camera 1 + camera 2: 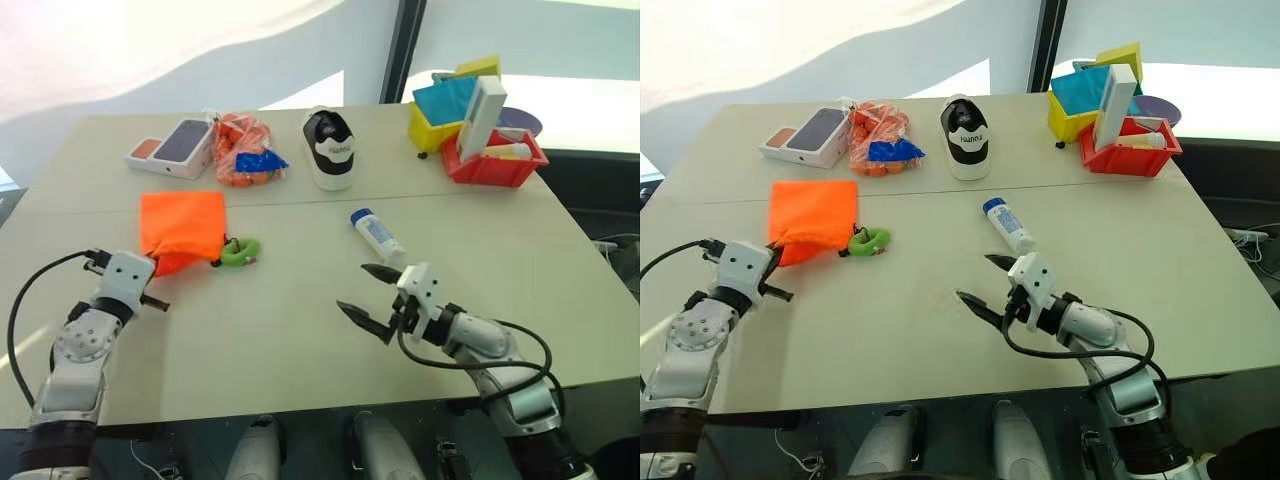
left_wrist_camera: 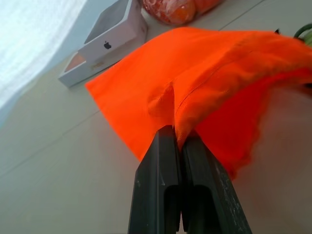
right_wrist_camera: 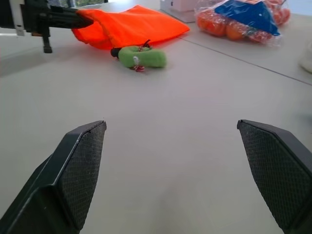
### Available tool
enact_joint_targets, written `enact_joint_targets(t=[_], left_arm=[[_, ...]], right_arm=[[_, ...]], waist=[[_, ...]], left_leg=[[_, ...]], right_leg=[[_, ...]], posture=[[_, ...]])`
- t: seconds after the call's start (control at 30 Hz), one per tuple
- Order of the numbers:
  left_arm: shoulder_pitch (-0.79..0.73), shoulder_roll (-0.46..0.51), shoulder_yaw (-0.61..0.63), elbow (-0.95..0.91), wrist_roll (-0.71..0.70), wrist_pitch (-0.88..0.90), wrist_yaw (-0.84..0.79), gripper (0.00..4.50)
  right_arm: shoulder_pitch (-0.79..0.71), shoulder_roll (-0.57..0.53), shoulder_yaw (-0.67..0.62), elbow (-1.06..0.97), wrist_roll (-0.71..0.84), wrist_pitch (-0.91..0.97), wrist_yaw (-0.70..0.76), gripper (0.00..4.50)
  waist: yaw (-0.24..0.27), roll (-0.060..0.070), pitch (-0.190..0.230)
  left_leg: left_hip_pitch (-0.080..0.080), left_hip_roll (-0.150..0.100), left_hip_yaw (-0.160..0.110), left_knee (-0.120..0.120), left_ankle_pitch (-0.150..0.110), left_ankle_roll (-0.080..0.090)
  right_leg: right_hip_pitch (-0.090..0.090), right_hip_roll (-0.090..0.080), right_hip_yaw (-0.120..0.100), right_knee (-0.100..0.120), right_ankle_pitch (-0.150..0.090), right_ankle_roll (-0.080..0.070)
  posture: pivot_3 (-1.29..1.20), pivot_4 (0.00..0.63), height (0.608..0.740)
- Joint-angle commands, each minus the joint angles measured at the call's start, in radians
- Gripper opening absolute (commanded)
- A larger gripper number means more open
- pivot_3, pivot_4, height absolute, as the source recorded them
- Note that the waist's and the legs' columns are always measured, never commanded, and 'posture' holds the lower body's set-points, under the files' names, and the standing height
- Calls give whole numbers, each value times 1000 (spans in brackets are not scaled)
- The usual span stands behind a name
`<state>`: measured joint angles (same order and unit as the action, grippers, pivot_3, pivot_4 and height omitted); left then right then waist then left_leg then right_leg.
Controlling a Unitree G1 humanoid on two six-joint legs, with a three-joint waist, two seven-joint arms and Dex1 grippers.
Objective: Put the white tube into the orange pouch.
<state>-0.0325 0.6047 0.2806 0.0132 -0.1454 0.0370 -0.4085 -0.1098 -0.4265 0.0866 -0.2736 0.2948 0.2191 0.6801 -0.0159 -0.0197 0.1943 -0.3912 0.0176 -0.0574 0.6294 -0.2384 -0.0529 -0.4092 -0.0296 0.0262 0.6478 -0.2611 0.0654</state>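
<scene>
The left claw point(image 1: 158, 268) is pinched on the near edge of the orange pouch point(image 1: 181, 228), its two black fingers point(image 2: 168, 190) pressed together on a fold of the fabric. The pouch lies on the beige surface point(image 1: 300, 330) with its near edge lifted, its green ring point(image 1: 240, 251) just beside it on the right. The right claw point(image 1: 370, 295) hovers low over the surface with its fingers spread wide and nothing between them. The white tube point(image 1: 378, 236) lies on the surface just beyond that claw, blue cap pointing away from the robot. Farther back stand a black-and-white shoe point(image 1: 329, 147), a clear bag of orange items point(image 1: 245, 150), a phone box point(image 1: 180, 146) and a red bin point(image 1: 497, 160).
</scene>
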Motion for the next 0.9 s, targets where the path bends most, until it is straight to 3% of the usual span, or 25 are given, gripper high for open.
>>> enact_joint_targets(t=[0.03, 0.5, 0.7, 0.9], left_arm=[[59, 10, 53, -154, -139, 93, -88, 37], [177, 44, 14, -540, -401, 480, -202, 37], [259, 67, 78, -563, -481, 558, -245, 37], [299, 56, 111, -469, -398, 476, -234, 37]], right_arm=[[-54, 10, -59, 20, -13, -15, -56, 4500], [-245, 93, -104, 341, -58, 68, -211, 4500], [-320, 131, -114, 495, -79, 24, -247, 4500], [-333, 153, -110, 543, -90, -14, -242, 4500]], waist=[[-1, 0, 0], [-2, 0, 0], [-8, 1, 0], [-4, 1, 0]], left_leg=[[0, 0, 0, 0, 0, 0], [0, 0, 1, 1, 0, 0], [0, 0, 1, 0, 0, 0], [0, 0, 1, 0, 0, 0]], right_leg=[[0, 0, 0, 0, 0, 0], [0, 1, 1, 0, 0, -1], [-1, 2, 1, 0, 0, -1], [-1, 2, 1, 0, 0, -1]], posture=[[0, 150, 740], [0, 150, 740], [0, 150, 740], [0, 150, 740]])
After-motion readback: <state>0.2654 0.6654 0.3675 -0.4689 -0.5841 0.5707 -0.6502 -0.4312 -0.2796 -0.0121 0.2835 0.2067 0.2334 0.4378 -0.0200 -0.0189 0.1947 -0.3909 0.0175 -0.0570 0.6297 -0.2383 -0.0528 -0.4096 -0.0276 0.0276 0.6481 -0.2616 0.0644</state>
